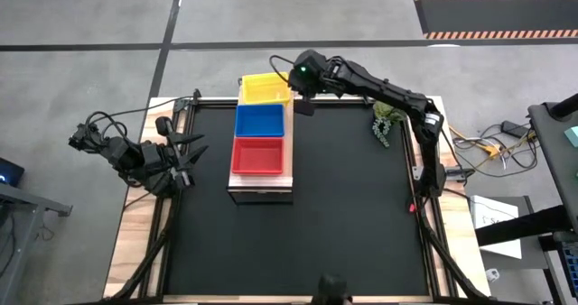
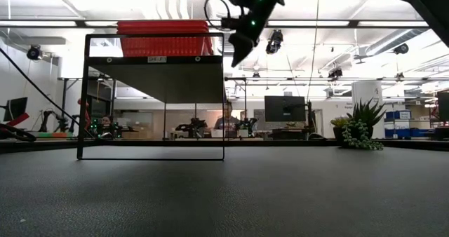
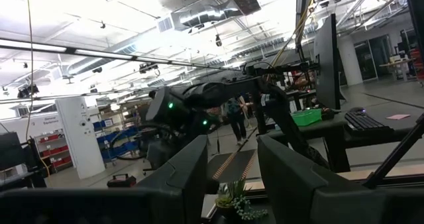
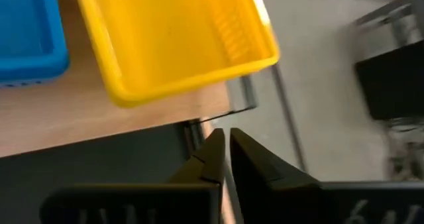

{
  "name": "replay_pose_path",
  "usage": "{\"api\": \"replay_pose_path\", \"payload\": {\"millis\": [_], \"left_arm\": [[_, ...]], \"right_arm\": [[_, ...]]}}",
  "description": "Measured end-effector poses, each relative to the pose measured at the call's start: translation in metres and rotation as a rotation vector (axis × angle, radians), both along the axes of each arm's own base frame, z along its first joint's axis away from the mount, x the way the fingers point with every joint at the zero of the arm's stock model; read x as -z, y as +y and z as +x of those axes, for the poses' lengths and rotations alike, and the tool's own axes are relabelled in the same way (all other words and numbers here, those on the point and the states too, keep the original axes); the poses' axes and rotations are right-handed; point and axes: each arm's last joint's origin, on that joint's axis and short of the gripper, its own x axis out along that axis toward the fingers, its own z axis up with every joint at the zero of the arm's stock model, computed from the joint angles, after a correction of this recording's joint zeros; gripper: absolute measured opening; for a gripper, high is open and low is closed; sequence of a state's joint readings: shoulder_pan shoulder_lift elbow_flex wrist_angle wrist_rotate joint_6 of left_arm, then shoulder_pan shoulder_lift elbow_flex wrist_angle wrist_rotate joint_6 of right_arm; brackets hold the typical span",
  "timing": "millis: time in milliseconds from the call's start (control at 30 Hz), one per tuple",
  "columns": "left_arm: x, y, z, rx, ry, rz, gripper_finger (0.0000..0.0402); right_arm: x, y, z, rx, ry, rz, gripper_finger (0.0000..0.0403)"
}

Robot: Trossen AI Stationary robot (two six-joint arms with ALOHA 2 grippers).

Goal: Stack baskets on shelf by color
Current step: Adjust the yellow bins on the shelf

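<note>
The shelf (image 1: 260, 188) stands left of the table's middle, running from near to far. A yellow basket (image 1: 264, 88), a blue basket (image 1: 260, 120) and a red basket (image 1: 259, 154) rest in a row on its wood plank top, yellow farthest. In the low view the red basket (image 2: 165, 39) looks layered. My right gripper (image 1: 304, 106) hangs shut and empty, above the table just right of the shelf's far end. In its wrist view the fingertips (image 4: 225, 136) point past the yellow basket's corner (image 4: 265, 52). At the table's left edge my left gripper (image 1: 194, 152) waits open and raised.
A small green potted plant (image 1: 386, 123) stands at the table's far right, near the right arm's base. The black tabletop (image 1: 352, 215) stretches right of the shelf and toward the near edge. Cables lie on the floor beyond the right edge.
</note>
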State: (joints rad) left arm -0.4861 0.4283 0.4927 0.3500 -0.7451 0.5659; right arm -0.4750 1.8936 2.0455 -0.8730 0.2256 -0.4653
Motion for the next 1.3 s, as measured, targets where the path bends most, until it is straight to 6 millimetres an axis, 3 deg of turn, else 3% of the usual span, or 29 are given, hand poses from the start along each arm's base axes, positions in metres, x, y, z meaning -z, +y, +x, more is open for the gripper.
{"api": "replay_pose_path", "payload": {"millis": [167,467,900,1300], "left_arm": [[0.0,0.0,0.0,0.0,0.0,0.0,0.0118],[0.0,0.0,0.0,0.0,0.0,0.0,0.0118],[0.0,0.001,-0.001,0.0,-0.006,-0.003,0.0118],[0.0,0.001,-0.001,-0.005,0.001,0.013,0.0118]], "right_arm": [[0.013,-0.006,-0.001,-0.022,-0.039,0.11,0.0009],[0.033,-0.008,0.006,-0.069,-0.093,0.137,0.0009],[0.024,0.003,0.014,-0.13,-0.142,0.151,0.0008],[0.021,0.002,0.009,-0.04,-0.1,0.087,0.0008]]}}
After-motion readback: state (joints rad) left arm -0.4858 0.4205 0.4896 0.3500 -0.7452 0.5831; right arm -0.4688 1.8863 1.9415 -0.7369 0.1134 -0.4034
